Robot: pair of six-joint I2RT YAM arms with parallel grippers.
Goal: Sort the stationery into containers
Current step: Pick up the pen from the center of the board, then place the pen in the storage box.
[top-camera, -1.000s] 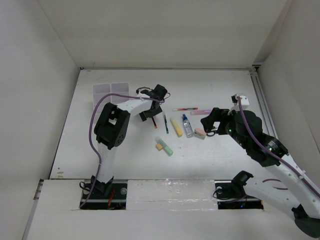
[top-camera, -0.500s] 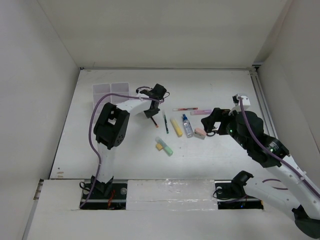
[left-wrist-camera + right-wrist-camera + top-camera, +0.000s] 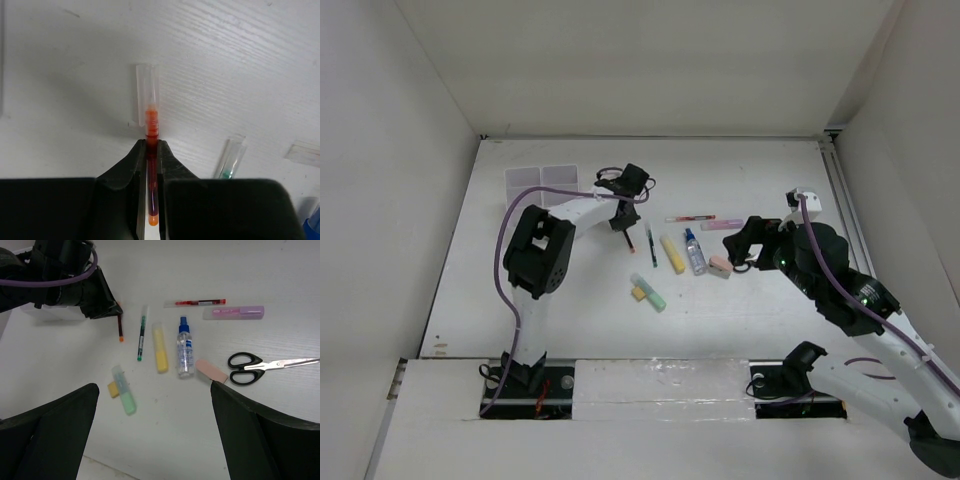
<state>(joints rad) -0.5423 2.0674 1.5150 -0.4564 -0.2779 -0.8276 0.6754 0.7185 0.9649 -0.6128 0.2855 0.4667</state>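
Now, step: left gripper clamped on red pen, close to the table, pick under way | right gripper spread wide, empty, near the scissors | next, likely: carry pen to the white organiser tray, far left; lay it lengthwise.

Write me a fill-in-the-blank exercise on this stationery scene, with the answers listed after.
The left gripper is shut on a ____ pen.
The scissors have ____ handles.
The right gripper is ____, holding nothing.
The clear bottle has a ____ cap.
Missing words: red, black, open, blue.
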